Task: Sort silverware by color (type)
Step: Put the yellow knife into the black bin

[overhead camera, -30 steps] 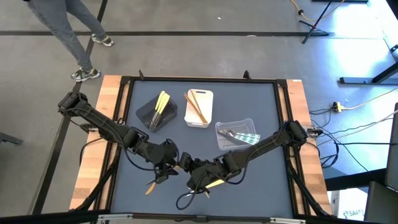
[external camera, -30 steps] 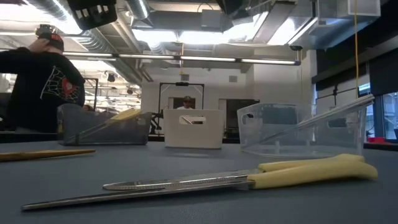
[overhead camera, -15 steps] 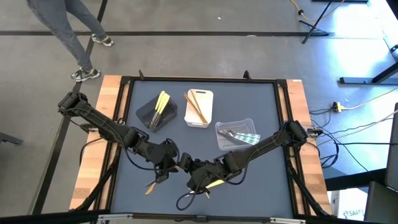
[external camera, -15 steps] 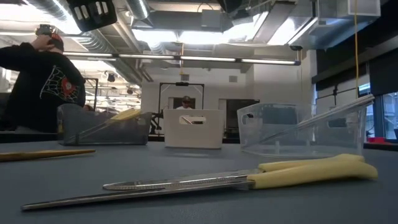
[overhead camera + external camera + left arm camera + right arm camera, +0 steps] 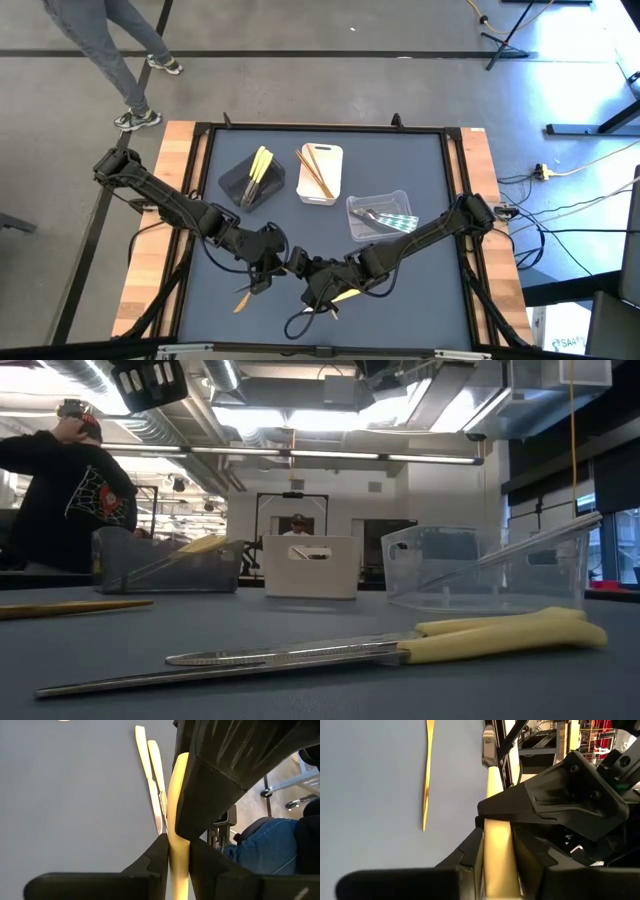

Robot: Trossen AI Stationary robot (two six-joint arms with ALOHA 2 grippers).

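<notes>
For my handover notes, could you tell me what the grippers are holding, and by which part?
A pale yellow utensil handle sits between both the left gripper's fingers and the right gripper's, mid-table; which utensil cannot be told.

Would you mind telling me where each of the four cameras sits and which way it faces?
High: above the table, looking straight down; both arms show, left tool and right tool close together.
Low: at tabletop height, looking level across at the white tray and room; no robot part shows.
Left wrist: on the left arm, looking past its fingers, shut on a yellow utensil.
Right wrist: on the right arm, looking along the same utensil toward the left tool.
Shared: both wrist views show that utensil.
</notes>
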